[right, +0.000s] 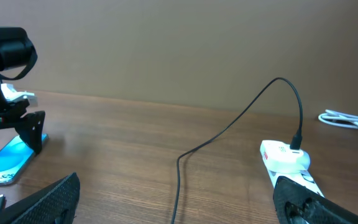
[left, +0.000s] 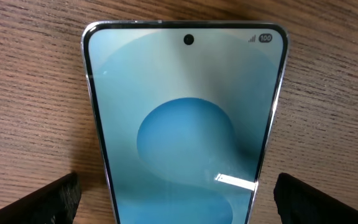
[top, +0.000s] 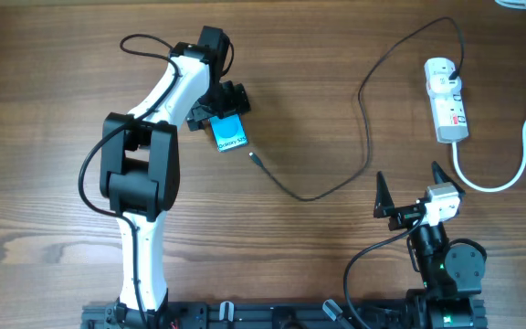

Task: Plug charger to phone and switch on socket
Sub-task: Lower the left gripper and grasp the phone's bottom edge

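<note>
Left end effector (top: pixel 224 113) sits over the top end of the phone (top: pixel 231 134). It is released, with a finger on either side of the phone and clear of its edges, grasping nothing. The phone lies flat on the table (top: pixel 44 91), screen up. The white band at its near end reads "Galaxy S25". In the left wrist view the screen's status corner shows "100".

The charger (top: pixel 310 197) has its metal tip (top: pixel 255 159) on the table just right of the phone's near end, apart from it.

The socket (top: pixel 447 100) is far right of the phone, with red switch marks whose text is unreadable. The charger's far end is plugged in there.

Right end effector (top: pixel 407 174) is well right of the phone, released and empty.
</note>
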{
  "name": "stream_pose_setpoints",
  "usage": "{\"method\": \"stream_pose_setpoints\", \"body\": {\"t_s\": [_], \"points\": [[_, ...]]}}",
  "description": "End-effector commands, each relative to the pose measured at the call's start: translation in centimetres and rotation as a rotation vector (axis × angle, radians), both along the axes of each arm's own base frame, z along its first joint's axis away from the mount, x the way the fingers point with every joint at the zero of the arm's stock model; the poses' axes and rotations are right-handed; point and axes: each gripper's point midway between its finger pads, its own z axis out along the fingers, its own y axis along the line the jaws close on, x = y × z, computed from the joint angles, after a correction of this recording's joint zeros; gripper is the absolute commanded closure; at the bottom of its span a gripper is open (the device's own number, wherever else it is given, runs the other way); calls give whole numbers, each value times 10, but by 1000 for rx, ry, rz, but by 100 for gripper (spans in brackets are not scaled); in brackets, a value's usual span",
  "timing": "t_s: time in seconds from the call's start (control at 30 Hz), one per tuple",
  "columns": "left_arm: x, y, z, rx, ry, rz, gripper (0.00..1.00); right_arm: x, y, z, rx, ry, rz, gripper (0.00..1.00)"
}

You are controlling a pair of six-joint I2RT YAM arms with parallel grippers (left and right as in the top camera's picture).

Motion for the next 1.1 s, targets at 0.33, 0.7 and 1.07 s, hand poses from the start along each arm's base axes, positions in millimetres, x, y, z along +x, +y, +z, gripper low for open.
{"method": "stream_pose_setpoints", "body": {"t_s": [0.33, 0.7, 1.07], "points": [[-18, -4, -22, 187, 37, -38, 3, 0, -3, 2, 2, -9, -14, 0], [-8, 1, -22, 138, 21, 21, 5, 0, -3, 2, 2, -9, -14, 0], [-19, -5, -23, 123, 60, 8, 0, 0, -3, 2, 2, -9, -14, 0]]}}
